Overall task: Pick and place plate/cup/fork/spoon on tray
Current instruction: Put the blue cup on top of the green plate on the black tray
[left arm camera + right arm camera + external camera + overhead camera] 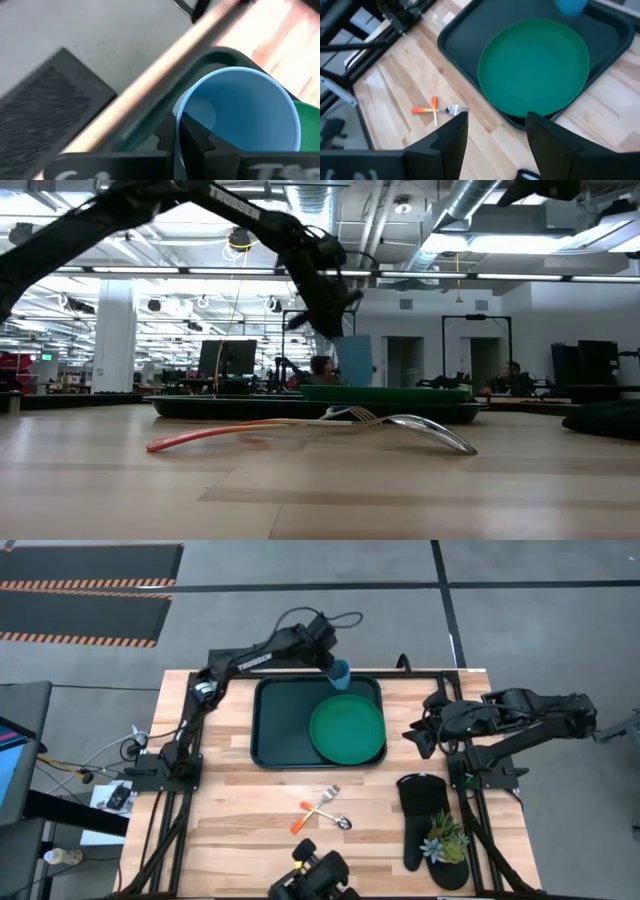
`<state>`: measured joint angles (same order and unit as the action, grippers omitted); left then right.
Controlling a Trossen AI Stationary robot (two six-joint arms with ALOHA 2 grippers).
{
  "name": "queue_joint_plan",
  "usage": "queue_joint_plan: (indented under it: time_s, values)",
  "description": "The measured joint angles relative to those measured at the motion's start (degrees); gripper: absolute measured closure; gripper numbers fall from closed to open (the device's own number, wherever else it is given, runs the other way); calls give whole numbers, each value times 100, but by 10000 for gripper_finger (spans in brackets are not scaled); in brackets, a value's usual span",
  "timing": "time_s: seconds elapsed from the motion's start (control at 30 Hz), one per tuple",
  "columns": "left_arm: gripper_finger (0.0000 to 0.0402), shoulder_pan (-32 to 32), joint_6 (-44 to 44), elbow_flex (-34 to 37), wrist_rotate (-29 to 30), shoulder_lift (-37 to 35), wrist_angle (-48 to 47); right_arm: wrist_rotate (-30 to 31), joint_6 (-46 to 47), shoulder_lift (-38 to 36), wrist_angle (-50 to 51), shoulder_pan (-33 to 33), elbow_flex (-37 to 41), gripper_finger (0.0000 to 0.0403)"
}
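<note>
Cup (240,112) rim pinched in left pincer (182,137), above tray (275,725).

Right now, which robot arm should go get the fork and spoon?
Probably the right. Its gripper is open and empty beside the tray, and its wrist view already sees the fork crossing the spoon. The left gripper holds the cup at the tray's far edge.

Shown are one tray (270,730), one plate (347,729), one cup (340,674), one fork (322,801), one spoon (327,815), one oven mitt (420,815), and two arms.
</note>
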<state>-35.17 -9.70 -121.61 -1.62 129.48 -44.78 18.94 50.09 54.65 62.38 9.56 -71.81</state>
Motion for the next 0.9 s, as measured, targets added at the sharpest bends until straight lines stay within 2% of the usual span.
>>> queue_joint_plan:
  time_s: [0.3,0.4,0.67,0.9]
  values:
    - [401,17,-43,-1342,-90,954,-549,41,49,11,23,-22,0,180]
    - [401,7,-110,-1252,-268,981,-470,41,49,9,23,-22,0,180]
    - [401,45,61,-1223,-63,1046,-664,46,49,9,45,-22,0,180]
    - [401,54,172,-1240,-202,1046,-737,46,49,9,62,-21,0,180]
